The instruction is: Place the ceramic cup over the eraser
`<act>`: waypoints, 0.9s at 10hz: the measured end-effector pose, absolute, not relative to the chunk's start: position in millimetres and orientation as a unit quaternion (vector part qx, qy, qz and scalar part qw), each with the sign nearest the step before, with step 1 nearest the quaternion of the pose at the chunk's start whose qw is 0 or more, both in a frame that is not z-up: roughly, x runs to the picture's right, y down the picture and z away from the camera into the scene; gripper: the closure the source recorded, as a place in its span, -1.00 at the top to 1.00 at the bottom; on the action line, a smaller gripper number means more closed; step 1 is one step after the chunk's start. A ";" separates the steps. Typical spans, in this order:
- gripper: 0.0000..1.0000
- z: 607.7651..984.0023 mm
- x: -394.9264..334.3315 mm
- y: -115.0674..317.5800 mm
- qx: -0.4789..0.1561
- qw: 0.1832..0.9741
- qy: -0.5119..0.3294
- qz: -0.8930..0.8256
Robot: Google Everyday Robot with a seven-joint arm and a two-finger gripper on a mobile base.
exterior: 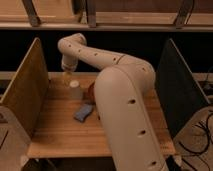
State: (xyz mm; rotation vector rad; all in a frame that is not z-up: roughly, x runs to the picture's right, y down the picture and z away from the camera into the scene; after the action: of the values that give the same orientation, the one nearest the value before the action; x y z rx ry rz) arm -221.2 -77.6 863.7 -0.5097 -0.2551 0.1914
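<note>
Gripper (66, 73) hangs at the table's (60, 135) 11 o'clock corner; parted or closed, I cannot tell; ceramic cup (75, 90) stands just beside it at 5 o'clock; eraser I can see, on the table below the cup

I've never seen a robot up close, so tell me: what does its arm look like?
The arm is smooth cream-white, made of fat rounded tubes dotted with small dark holes. Its hand, near the ceramic cup, is small and pale.
</note>
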 end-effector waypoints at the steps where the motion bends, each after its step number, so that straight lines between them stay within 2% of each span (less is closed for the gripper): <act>1: 0.47 872.6 -218.4 -72.8 -0.259 0.955 -0.108 0.097; 9: 0.47 902.2 -211.5 -37.6 -0.321 0.929 -0.096 0.154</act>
State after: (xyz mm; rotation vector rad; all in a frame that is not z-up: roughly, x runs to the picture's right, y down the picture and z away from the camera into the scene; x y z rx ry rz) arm -211.5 -37.6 902.2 -0.6580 -0.1966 0.3160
